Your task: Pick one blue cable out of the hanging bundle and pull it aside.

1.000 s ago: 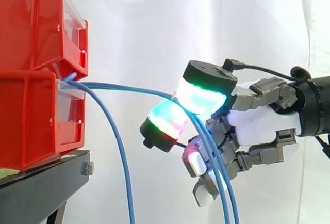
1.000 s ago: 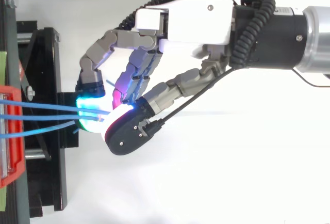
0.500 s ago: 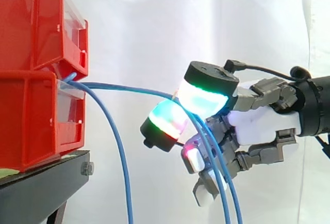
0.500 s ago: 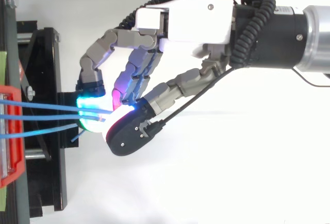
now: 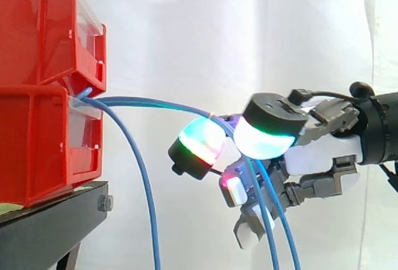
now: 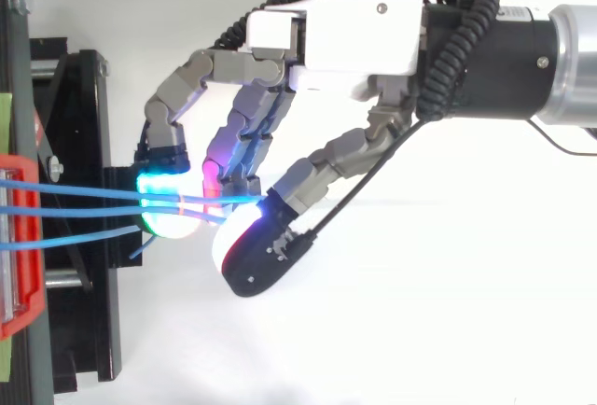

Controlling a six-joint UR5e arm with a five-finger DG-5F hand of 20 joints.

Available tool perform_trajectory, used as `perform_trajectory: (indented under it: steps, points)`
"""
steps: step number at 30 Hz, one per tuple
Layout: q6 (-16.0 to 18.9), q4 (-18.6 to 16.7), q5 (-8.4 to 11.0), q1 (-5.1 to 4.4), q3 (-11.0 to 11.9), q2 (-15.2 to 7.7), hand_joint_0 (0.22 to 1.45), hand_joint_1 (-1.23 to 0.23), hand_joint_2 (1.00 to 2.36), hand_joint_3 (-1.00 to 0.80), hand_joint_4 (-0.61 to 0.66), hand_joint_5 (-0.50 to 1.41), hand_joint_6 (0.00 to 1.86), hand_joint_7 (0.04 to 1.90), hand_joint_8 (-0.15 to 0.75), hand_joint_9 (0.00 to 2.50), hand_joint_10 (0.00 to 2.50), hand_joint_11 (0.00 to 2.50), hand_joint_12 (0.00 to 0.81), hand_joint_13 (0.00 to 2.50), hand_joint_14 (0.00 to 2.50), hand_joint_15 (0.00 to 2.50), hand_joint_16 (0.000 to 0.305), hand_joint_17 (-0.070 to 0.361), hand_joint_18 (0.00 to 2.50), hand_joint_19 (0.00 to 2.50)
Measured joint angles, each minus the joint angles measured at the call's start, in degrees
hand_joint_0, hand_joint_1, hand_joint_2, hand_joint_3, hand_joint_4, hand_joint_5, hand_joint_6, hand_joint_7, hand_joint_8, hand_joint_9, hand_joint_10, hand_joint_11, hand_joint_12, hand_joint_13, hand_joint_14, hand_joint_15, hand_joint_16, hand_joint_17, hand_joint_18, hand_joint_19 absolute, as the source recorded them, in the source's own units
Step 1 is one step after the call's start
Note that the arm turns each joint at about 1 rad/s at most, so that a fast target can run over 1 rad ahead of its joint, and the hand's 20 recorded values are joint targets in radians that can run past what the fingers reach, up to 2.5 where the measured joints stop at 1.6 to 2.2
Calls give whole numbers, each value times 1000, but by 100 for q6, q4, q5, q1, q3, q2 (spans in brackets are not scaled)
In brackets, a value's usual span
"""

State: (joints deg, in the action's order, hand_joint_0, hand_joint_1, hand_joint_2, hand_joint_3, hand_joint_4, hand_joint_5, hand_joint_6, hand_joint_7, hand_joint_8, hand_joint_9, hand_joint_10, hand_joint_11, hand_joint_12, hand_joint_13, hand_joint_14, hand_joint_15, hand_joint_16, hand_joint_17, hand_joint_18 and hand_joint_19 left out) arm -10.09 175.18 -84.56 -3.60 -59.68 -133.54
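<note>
Three thin blue cables come out between the stacked red bins. Two of the cables (image 5: 155, 103) arch to the right, lie over a green-and-red glowing fingertip (image 5: 202, 140) and drop down through my hand (image 5: 317, 155). In the top view these two cables (image 6: 84, 190) cross that fingertip and end near the thumb. The thumb's pad (image 5: 267, 134) stands apart from that fingertip, with the cables passing under it. The other fingers stay curled below and nothing is pinched. The third cable (image 5: 140, 176) hangs free on the left, closer to the bins.
The lower red bin (image 5: 37, 139) and the upper red bin (image 5: 37, 27) stand on a black stand (image 5: 50, 226) at the left. A white curtain hangs behind. There is free room below and to the right of the hand.
The thumb has swung off the glowing fingertip, to the right and a little lower, opening a gap over the two cables. The arm and the third cable have barely moved.
</note>
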Motion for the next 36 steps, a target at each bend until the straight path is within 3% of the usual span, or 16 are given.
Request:
perform_trajectory:
  steps: [5,7,12,14,22,24,27,31,36]
  points:
    - [-2,1,-24,13,0,-1,486,-841,1000,-500,-34,-108,842,802,221,1090,19,514,297,1084,22,602,46,103,889,477]
    - [-2,4,-26,15,0,1,505,-729,1000,-500,-39,-108,829,835,230,1106,17,514,296,1087,24,604,46,103,884,494]
    - [-2,6,-31,23,0,-1,567,-637,1000,-500,-52,-106,817,849,217,1107,18,523,284,1079,24,618,43,97,860,524]
    - [-2,7,-32,24,0,-1,582,-640,1000,-496,-66,-105,815,861,214,1109,18,522,284,1078,25,613,43,97,855,526]
    - [-2,8,-31,26,0,0,600,-764,1021,-186,-76,-115,861,929,249,1068,19,552,299,1064,24,623,44,100,852,525]
    - [-2,8,-31,26,0,0,616,-795,1021,-161,-66,-126,902,850,258,1058,19,562,299,1060,24,618,45,100,854,518]
    - [-2,16,-32,26,0,0,691,-875,1018,-264,-106,-136,922,850,246,1040,22,572,291,1051,24,609,44,99,855,490]
    - [-2,36,-44,26,0,0,785,-911,1000,-500,-148,-141,915,1072,253,1052,19,573,290,1051,25,592,43,96,872,456]
    - [-2,57,-56,28,0,1,769,-940,1000,-500,-135,-112,926,1290,285,1132,22,577,287,1084,25,596,42,94,906,441]
